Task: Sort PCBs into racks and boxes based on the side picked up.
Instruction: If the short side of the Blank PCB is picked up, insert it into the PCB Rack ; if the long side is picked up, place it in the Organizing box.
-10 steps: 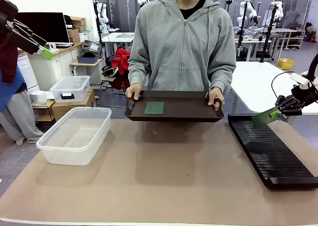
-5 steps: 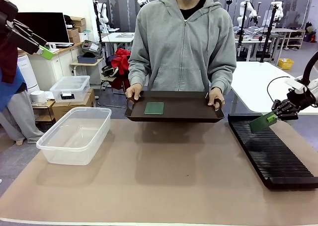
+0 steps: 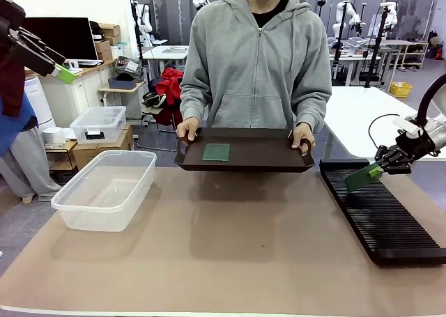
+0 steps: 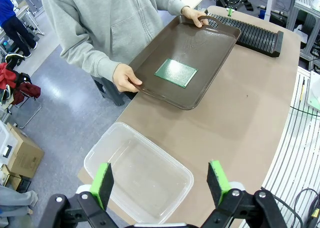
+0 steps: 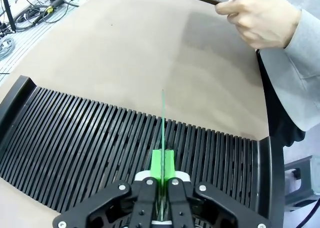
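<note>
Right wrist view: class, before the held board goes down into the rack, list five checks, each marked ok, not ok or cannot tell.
1. Right gripper shut on the PCB: ok.
2. PCB edge-on, parallel to the rack slots: ok.
3. Slots beneath hold no other board: ok.
4. Person's hand, on the tray handle, apart from the rack: ok.
5. Which slot the lower edge meets: cannot tell.

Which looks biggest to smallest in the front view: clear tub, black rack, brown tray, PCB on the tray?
1. clear tub and black rack, too alike to rank.
2. brown tray, held farther back, so unsure.
3. PCB on the tray, clearly smallest.
</note>
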### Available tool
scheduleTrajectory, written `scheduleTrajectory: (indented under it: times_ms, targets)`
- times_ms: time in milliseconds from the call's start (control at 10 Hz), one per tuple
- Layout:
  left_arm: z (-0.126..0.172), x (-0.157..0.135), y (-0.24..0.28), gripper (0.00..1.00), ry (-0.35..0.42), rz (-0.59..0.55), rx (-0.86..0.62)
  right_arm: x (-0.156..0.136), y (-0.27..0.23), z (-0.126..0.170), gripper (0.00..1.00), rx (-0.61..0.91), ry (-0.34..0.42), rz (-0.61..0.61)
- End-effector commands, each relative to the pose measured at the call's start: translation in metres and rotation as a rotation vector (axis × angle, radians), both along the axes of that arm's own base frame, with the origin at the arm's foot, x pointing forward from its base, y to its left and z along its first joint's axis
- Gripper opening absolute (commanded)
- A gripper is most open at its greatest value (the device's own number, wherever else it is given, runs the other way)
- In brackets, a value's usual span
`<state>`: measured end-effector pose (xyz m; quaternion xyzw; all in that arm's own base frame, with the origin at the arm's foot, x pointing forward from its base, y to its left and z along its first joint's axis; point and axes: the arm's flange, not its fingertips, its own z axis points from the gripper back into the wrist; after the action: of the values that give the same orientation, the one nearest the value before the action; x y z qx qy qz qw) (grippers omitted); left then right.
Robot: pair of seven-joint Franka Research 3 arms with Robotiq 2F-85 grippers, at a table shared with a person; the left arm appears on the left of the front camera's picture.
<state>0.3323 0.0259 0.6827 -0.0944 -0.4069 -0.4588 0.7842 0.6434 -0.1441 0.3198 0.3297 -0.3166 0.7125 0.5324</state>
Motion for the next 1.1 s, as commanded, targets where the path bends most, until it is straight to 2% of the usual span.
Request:
scheduleTrajectory:
  times_ms: [0, 500, 1000]
  targets:
    - [-0.001, 0.000, 0.001, 1.00, 0.001, 0.002, -0.003, -0.004, 0.010, -0.010, 0.02, -0.025, -0.038, 0.005]
    - [-0.001, 0.000, 0.001, 1.00, 0.001, 0.002, -0.003, -0.005, 0.012, -0.021, 0.02, 0.058, -0.044, 0.001]
    - [-0.001, 0.000, 0.001, 1.00, 0.001, 0.002, -0.003, -0.009, 0.000, -0.037, 0.02, 0.080, 0.004, -0.020]
